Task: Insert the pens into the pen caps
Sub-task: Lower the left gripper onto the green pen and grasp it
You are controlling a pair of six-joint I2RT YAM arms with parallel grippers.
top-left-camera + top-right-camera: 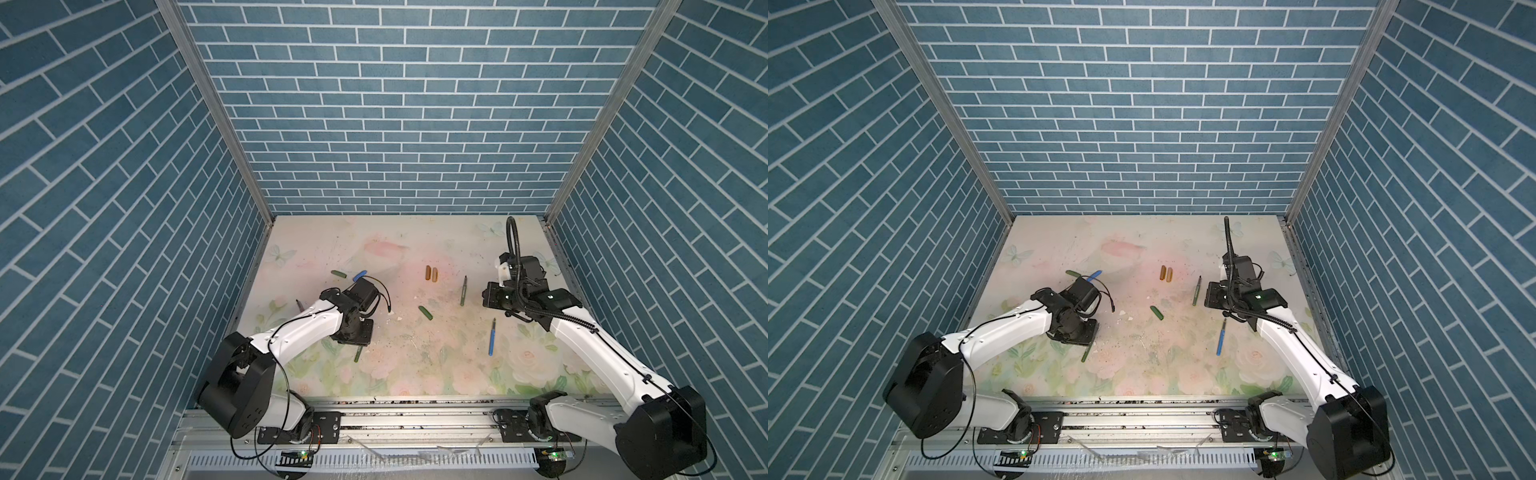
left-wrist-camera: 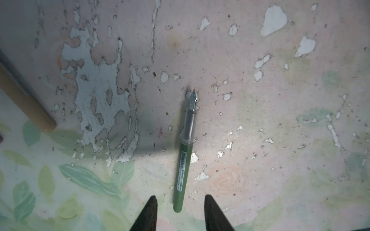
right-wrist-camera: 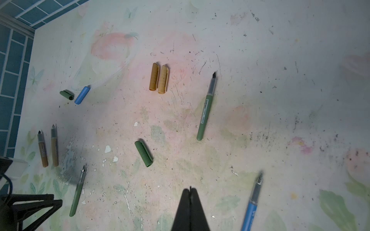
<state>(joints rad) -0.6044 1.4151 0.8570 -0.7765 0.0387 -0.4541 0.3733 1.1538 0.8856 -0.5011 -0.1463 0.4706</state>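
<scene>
One green pen (image 2: 184, 160) is straddled by the spread left end effector (image 2: 180, 196) for pinching next; the right end effector (image 3: 190, 190) is pressed together.

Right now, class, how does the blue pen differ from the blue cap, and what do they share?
The blue pen is long and thin; the blue cap is short and stubby. The blue pen ends in a grey section with a nib; the blue cap is blue throughout. The blue pen lies alone by the right arm; the blue cap lies beside a green cap. Both are blue and lie flat.
</scene>
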